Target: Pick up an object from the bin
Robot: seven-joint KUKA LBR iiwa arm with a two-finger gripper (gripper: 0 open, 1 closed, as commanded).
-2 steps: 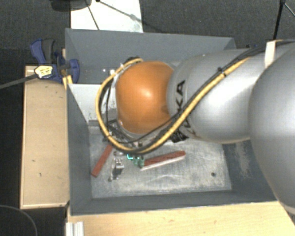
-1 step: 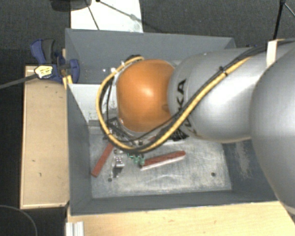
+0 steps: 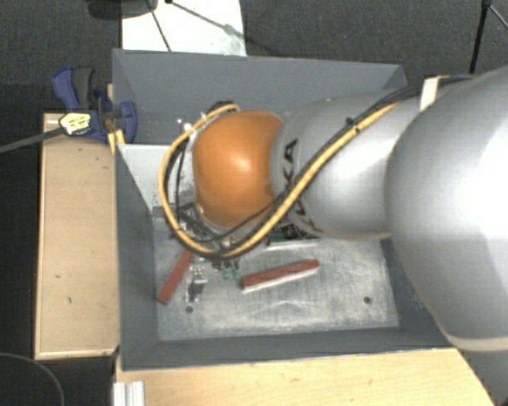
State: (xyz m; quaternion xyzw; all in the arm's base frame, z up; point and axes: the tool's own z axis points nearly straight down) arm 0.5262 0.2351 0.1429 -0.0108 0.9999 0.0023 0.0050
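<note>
On the floor of the grey bin (image 3: 262, 328), lower centre of the frame, lies a longer red stick (image 3: 279, 275). Left of it, the end effector (image 3: 195, 284) is down at the floor just beside a short reddish-brown stick (image 3: 173, 280). Its opening cannot be told, nor any hold. Above sits the arm's orange cover (image 3: 235, 167).
</note>
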